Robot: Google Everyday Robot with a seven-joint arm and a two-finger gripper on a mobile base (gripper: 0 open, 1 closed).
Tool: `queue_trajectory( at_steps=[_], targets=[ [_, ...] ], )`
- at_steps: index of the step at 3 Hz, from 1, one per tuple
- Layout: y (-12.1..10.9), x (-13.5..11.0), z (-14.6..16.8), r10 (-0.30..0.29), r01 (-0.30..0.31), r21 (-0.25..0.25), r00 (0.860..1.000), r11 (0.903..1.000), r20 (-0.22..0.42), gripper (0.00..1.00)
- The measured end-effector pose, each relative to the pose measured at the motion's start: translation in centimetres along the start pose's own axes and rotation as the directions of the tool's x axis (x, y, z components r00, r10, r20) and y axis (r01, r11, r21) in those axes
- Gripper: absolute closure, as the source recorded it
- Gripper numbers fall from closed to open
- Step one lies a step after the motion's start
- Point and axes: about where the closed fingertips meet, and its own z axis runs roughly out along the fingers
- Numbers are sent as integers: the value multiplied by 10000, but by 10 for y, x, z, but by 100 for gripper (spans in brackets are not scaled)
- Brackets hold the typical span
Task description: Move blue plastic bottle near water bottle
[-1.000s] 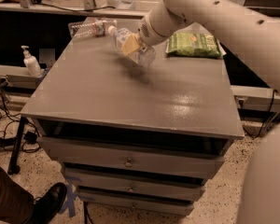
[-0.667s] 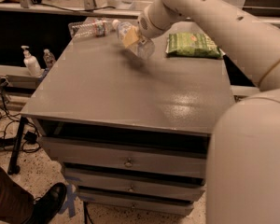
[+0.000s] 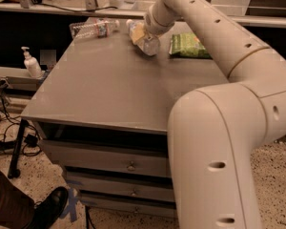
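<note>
The blue plastic bottle is stout and pale blue with a white cap. It is tilted low over the far middle of the table. My gripper is at the end of the white arm and is shut on the bottle's upper part. The water bottle, slim and clear with a colourful label band, lies on its side at the table's far left edge. It is a short way left of the held bottle and apart from it.
A green snack bag lies flat just right of the held bottle. A white pump dispenser stands on a lower shelf left of the table. My arm's elbow fills the right foreground. A person's shoe is at the bottom left.
My gripper has carried the blue plastic bottle a little toward the table's far edge. The arm's elbow has swung into the right foreground. The water bottle has not moved.
</note>
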Motion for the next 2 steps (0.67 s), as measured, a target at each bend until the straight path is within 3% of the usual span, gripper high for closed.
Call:
queue_trajectory(
  at_steps=[1,2],
  targets=[
    [-11,-14,14,425,-427,183,9991,9989,83,100],
    [-4,-37,22,560,-564,117,9980,9983,305,100]
  ],
)
